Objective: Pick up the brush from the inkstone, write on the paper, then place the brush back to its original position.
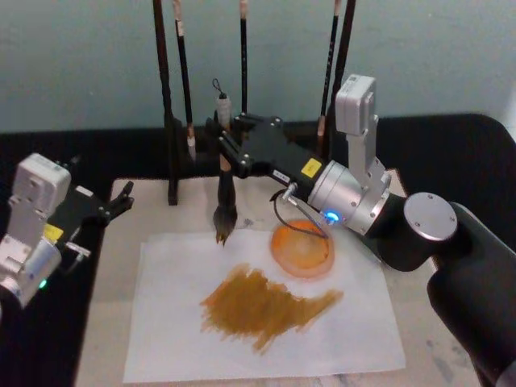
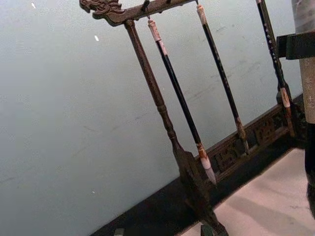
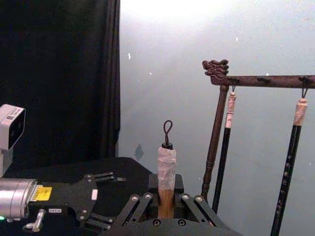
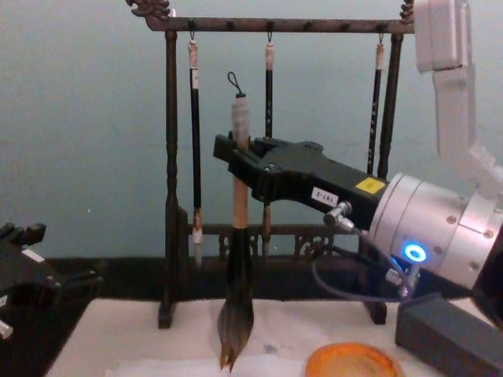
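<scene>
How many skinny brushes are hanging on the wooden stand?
3 slim brushes: the left brush by the left post of the stand, the middle brush partly behind the right gripper, the right brush by the right post.

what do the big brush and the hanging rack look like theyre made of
The brush: tan handle looks like matte wood or bamboo, the black lower section perhaps lacquered, the tuft grey-brown hair, judging by its bushy strands. The rack: probably dark carved wood, given its turned posts and fretwork.
</scene>
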`<control>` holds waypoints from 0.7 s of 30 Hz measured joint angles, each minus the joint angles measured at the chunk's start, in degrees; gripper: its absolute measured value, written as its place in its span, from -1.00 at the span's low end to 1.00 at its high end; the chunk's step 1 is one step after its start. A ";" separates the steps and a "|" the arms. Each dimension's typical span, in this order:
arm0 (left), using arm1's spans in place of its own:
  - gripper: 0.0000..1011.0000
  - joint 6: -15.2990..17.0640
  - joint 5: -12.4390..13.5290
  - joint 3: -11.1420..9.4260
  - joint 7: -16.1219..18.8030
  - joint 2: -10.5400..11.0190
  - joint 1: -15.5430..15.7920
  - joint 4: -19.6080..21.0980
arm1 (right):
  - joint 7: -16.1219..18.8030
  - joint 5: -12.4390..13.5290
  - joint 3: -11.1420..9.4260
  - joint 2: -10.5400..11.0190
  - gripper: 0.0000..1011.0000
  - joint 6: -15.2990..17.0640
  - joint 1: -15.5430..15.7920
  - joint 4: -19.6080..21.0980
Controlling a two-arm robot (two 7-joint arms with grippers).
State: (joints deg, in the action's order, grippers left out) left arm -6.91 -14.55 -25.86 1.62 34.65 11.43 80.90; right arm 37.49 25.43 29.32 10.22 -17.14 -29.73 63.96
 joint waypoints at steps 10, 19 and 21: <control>1.00 0.00 0.00 0.00 0.00 0.00 0.00 0.00 | 0.36 -0.04 0.12 -0.70 -0.65 -0.02 0.36 -0.31; 1.00 0.00 0.00 0.00 0.00 0.00 0.00 0.00 | 0.50 -0.04 0.35 -1.06 -0.65 -0.04 0.68 -0.81; 1.00 0.00 0.00 0.00 0.00 0.00 0.00 0.00 | 0.50 -0.03 0.36 -1.06 -0.65 -0.01 0.78 -0.83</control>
State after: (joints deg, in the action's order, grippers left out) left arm -6.91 -14.55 -25.86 1.62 34.65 11.43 80.90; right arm 37.99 25.39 29.69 9.16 -17.15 -28.95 63.13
